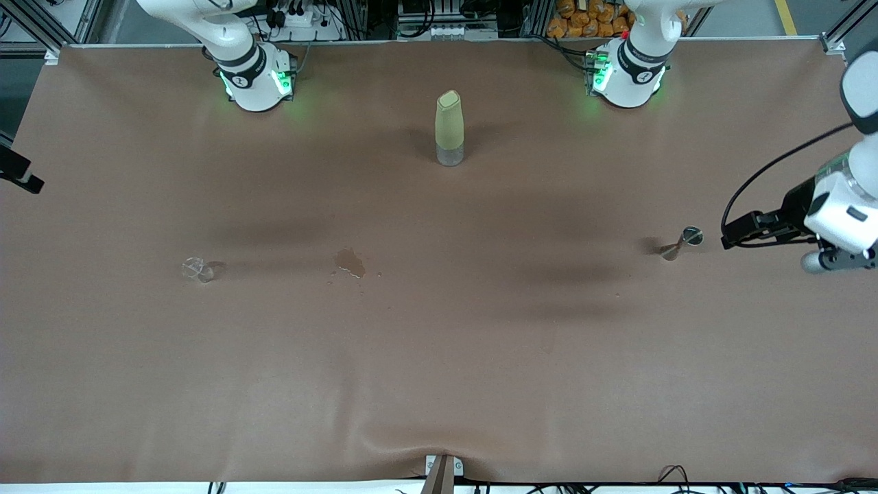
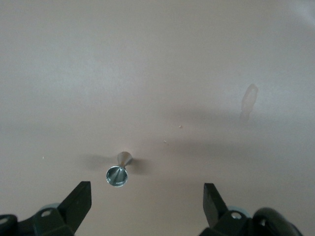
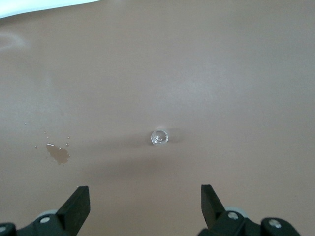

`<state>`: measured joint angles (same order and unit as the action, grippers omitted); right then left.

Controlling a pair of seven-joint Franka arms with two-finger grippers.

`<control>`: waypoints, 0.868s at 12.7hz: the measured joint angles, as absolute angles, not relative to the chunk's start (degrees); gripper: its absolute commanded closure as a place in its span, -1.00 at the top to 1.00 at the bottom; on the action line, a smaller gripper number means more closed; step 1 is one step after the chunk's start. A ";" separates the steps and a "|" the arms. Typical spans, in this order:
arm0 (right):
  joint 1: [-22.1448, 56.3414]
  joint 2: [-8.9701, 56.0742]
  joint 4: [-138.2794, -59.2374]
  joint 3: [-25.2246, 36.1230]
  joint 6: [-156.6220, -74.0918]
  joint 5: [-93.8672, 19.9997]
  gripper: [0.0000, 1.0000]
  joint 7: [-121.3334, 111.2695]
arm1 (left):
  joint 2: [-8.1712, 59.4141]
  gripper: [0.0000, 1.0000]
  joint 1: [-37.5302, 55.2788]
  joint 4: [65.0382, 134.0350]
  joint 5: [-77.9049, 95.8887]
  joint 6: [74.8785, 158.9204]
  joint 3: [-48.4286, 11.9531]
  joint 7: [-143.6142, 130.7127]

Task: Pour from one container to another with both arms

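The brown-covered bench lies broad and mostly bare, with wide open room around each of the few things on it. A tiny clear glass cup stands toward the right arm's end, well in from the bench edges, and a small wet patch marks the cover beside it, toward the middle. A small silvery metal hourglass-shaped jigger stands toward the left arm's end, with a tall olive-green bottle with a clear base well apart from both, upright near the arms' bases. The left hand hangs over the bench just beside the jigger, its black fingers spread wide and holding nothing. The front view shows only a dark tip of the right arm at the picture's edge; the right wrist view alone shows the right hand, fingers wide apart and empty, over the bench with the cup and wet patch in sight. The left wrist view shows the jigger's open round rim from above and the wet patch only faintly.
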<state>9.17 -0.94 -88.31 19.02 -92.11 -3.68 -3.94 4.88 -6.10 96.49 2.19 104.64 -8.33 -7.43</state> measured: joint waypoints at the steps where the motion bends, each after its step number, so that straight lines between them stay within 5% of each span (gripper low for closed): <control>1: 9.20 -1.13 -88.84 18.83 -92.38 -3.68 1.00 -3.91 | 3.14 1.00 -6.08 97.93 2.93 105.50 -7.94 -5.61; 7: 9.27 -2.44 -92.97 17.02 -85.74 -3.23 1.00 -0.89 | 0.13 1.00 -6.07 99.19 4.38 105.98 -6.83 3.40; 11: 9.27 -2.84 -94.12 16.32 -88.42 0.01 1.00 -2.01 | 0.12 1.00 -6.09 98.55 4.39 105.22 -6.54 3.71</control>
<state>9.27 -2.84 -94.12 16.33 -88.42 0.01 -2.01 0.12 -6.09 98.55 4.39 105.22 -6.54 3.71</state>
